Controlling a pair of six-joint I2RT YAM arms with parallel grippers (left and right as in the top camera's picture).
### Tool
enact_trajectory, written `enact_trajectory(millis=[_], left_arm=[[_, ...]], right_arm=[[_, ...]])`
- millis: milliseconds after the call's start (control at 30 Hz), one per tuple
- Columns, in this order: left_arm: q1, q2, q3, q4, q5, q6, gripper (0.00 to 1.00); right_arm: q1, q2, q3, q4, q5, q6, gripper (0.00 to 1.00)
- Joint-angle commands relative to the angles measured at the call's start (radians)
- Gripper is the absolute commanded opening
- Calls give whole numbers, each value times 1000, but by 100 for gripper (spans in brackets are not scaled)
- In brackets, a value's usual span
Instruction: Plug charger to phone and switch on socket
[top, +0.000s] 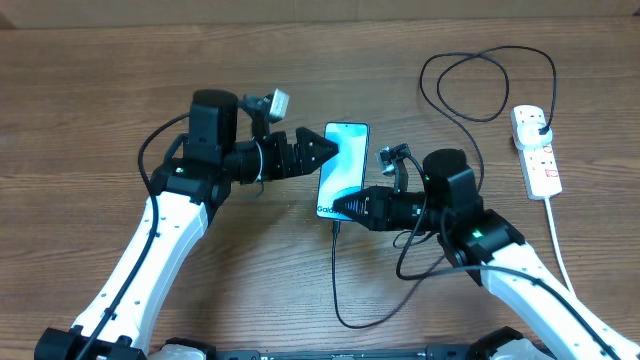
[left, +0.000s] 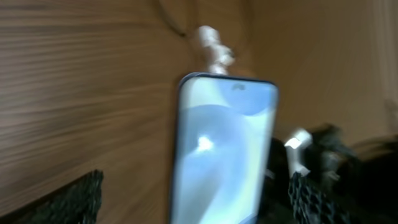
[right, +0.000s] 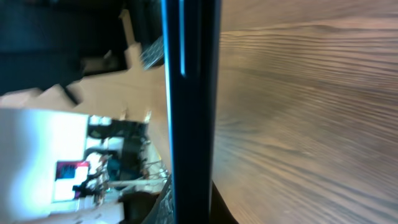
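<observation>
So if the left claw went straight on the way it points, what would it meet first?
The slim blue-screened phone: the open left claw points straight at its side, close up. Height above it is hard to judge.

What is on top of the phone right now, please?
The right pincer overlaps the phone at its lower end, covering the port, so whether the charger is plugged in cannot be seen. The left pincer meets its left edge; the rest is bare.

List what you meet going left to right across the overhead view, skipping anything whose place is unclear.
left arm's wrist camera → phone → right arm's wrist camera → socket
</observation>
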Motion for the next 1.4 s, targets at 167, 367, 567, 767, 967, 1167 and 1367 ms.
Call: enact_trajectory(millis=[167,367,567,767,967,1167,1367], left_arm=[[6,-17,8,-144,-545,45,100],[6,-17,8,-198,-637,45,100],[6,-17,8,-202,-637,45,100],[6,-17,8,-202,-637,45,100],[6,-17,8,-202,-637,45,100],[6,-17,8,-202,-637,45,100],[6,-17,8,-202,-637,45,100]], right_arm=[[-4,183,15,38,84,-34,4],[-4,299,15,96,84,-33,4],[-4,333,15,105,148,-30,4],[-4,333,15,107,206,-30,4],[-4,335,15,103,265,-29,4],[-4,342,15,106,283,-25,4],[0,370,15,135,283,-11,4]])
